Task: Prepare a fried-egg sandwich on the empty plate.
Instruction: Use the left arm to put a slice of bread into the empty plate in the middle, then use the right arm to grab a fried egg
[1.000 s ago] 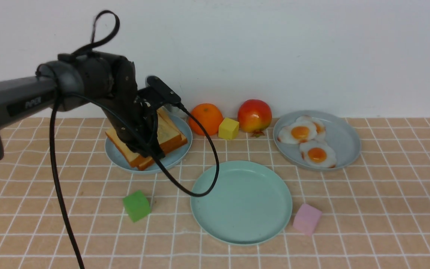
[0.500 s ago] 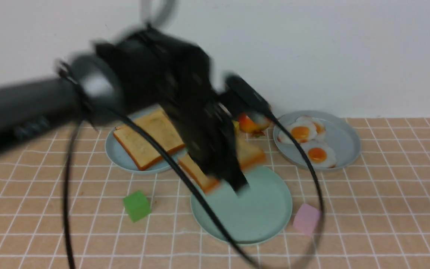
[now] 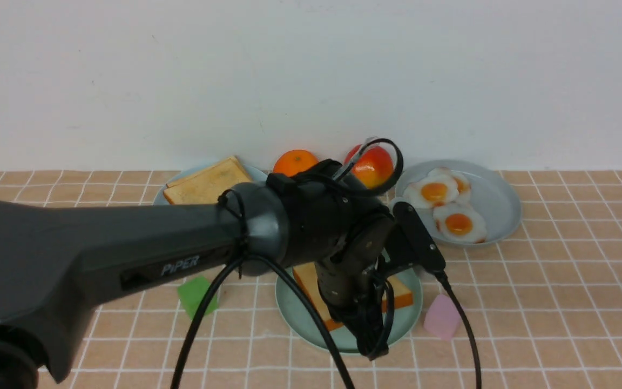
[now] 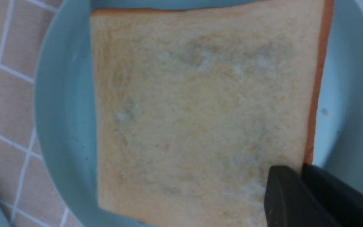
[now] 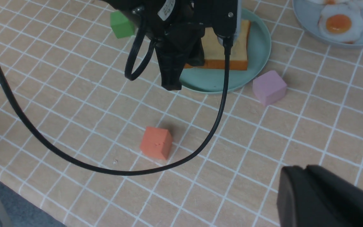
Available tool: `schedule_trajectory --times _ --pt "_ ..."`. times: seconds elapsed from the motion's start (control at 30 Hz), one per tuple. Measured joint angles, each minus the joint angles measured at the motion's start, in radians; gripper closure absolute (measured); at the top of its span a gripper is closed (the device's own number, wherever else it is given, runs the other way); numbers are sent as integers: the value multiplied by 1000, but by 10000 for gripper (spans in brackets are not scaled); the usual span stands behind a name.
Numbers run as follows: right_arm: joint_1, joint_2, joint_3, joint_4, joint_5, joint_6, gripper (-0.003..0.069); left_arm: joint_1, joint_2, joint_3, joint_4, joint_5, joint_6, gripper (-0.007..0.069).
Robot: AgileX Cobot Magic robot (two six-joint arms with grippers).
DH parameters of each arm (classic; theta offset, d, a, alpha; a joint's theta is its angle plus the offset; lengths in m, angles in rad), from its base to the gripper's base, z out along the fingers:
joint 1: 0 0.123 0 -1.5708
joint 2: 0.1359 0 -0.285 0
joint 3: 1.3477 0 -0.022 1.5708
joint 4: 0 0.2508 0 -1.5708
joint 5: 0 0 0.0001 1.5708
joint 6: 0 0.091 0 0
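**Toast slice**: lies flat and face up on the mint-green plate, inside the rim. Bare plate shows on several sides of it. In the front view the left arm hides most of the slice.

**Left claw**: points down over one corner of the toast slice. One finger overlaps the slice's face. The other lies just outside the darker crust edge, over bare plate. The jaws stand close together, with only a thin seam between them. Whether they pinch the crust or stand clear of it cannot be told.

**Mint-green plate:** rests on the tiled surface, near its front centre.
- A pink cube sits just beside the rim on the robot's right.
- A green cube sits near the rim on the robot's left, partly behind the arm.
- A red-orange cube lies nearer the robot, well apart from the plate.

**Far side of the surface:**
- Left: a blue-grey plate carries a second toast slice.
- Right: another blue-grey plate carries three fried eggs, touching each other.
- Between these two plates, by the wall: an orange and a red-yellow fruit.

**Right claw**: appears only in its own wrist view, raised above the surface and well apart from the mint-green plate. Its fingers show as one dark mass, close together.
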Motion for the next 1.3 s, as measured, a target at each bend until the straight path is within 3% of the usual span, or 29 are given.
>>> schedule_trajectory --times 0.07,0.2,0.23,0.3,0.33,0.37,0.47,0.6,0.73,0.8,0.93,1.13,1.3 --pt "0 0 0 -12 0 4 589 0 0 0 -6 -3 0 548" --pt "0 15 -1 -56 -2 67 509 0 -1 0 -14 -3 0 398" --pt "0 39 -1 -90 -13 104 442 0 -8 -3 -13 -1 -1 312" --pt "0 58 -1 -101 -19 121 414 0 -17 -5 -13 9 -1 259" --pt "0 102 -1 -120 -42 158 355 0 -45 -9 -16 30 -2 174" --pt "0 124 -1 -124 -58 171 333 0 -71 -10 -22 42 -2 137" --pt "0 222 -1 -127 -133 187 290 0 -178 -23 -37 72 -49 100" --pt "0 349 -1 -128 -252 195 295 0 -347 -29 -42 91 -209 183" --pt "0 613 -25 -137 -453 196 333 0 -641 25 -16 105 -414 508" --pt "0 738 -74 -137 -490 196 341 0 -748 102 -9 98 -440 613" --pt "-10 917 -213 -125 -487 196 344 0 -930 266 -8 58 -489 638" --pt "-79 1241 -522 -69 -419 196 344 0 -1317 655 -3 -177 -634 638" --pt "-128 1400 -681 0 -380 188 344 0 -1440 825 17 -334 -680 638"
